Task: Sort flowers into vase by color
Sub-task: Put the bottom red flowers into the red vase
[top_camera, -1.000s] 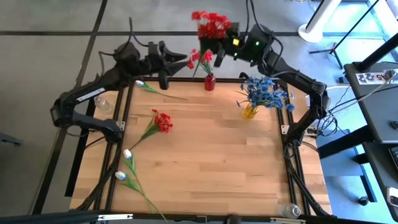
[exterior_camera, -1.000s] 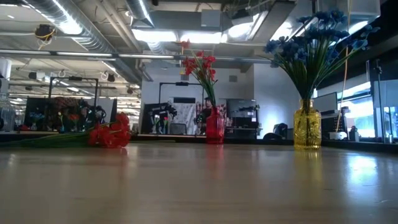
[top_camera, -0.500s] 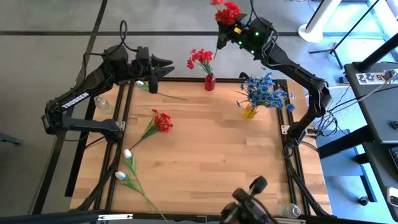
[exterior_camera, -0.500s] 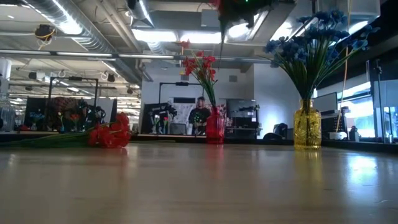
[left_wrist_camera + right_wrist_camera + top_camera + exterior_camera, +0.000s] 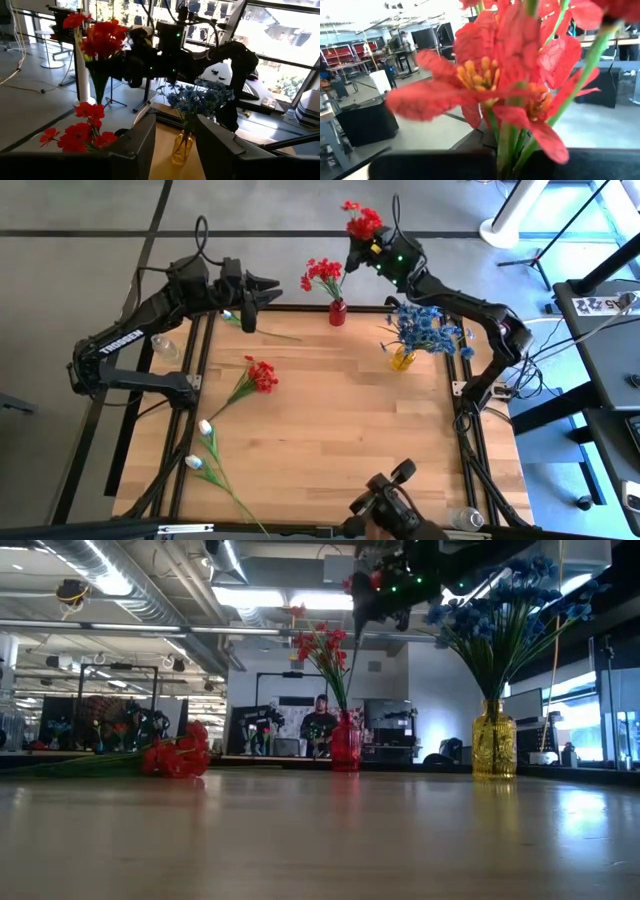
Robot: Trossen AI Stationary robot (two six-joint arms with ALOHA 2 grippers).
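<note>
My right gripper [image 5: 356, 252] is high beyond the table's far edge, shut on a red flower spray [image 5: 363, 223], up and to the right of the red vase [image 5: 337, 311]. That vase stands at the far edge and holds red flowers [image 5: 322, 272]. A yellow vase [image 5: 402, 359] to its right holds blue flowers [image 5: 426, 326]. A red flower [image 5: 262, 375] and two white flowers [image 5: 205, 427] [image 5: 193, 463] lie flat on the left of the table. Another white flower [image 5: 226, 315] lies at the far left corner. My left gripper [image 5: 175, 145] hovers open and empty above that corner. My right gripper pinches the red spray's green stems [image 5: 507, 145] between its two fingers, just below the blossoms. The fingers come level from the table's right side and lie across the stems. The spray is upright and lifted clear, blossoms above the fingers, a thin stem [image 5: 357, 625] hanging below.
A dark object [image 5: 392, 505] sticks in over the near edge. Clear containers stand on the table at the left [image 5: 165, 345] and at the near right corner [image 5: 466, 520]. The middle of the wooden table [image 5: 360, 440] is bare.
My right gripper has come down with the red spray, which stays upright, into the low view's top, up and to the right of the red vase. My left gripper has drawn back toward the table's left. The dark object has appeared at the near edge.
</note>
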